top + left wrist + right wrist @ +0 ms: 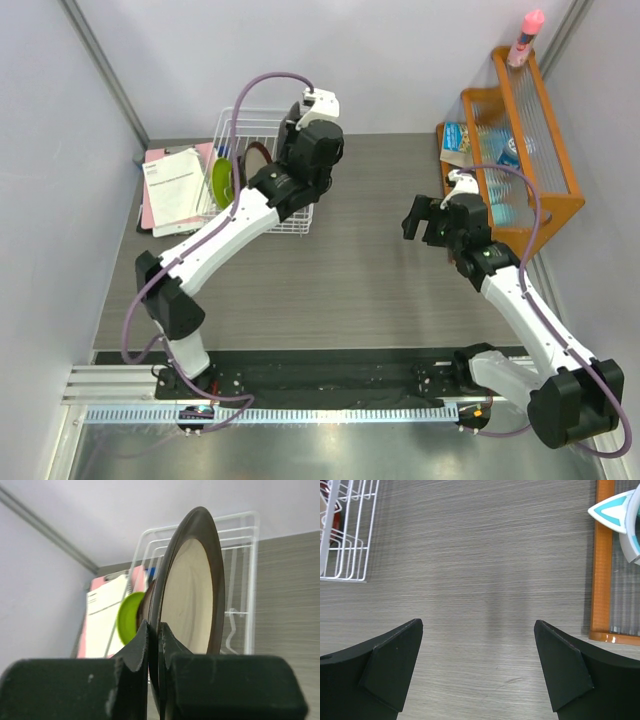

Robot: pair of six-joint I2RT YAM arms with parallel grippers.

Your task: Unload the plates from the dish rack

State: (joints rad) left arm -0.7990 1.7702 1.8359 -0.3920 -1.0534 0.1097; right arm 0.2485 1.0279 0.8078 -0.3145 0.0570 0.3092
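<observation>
My left gripper [155,630] is shut on the near rim of the dark-rimmed plate [192,595]. The plate stands upright with its cream centre facing right, and its lower edge is hidden behind the fingers. Behind it is the white wire dish rack [240,522] [240,125], which holds the lime green plate [129,617] [222,180] and a dark-red-rimmed plate [258,158]. In the top view the left arm covers the rack's right half and hides the held plate. My right gripper [479,625] [425,222] hangs open over bare table, far right of the rack [345,555], with nothing between its fingers.
An orange wooden slatted shelf [520,150] [602,555] with packets on it stands at the right wall, and a pink bottle [527,35] stands on top of it. A pink clipboard with papers [175,185] lies left of the rack. Walls close in at the left, back and right.
</observation>
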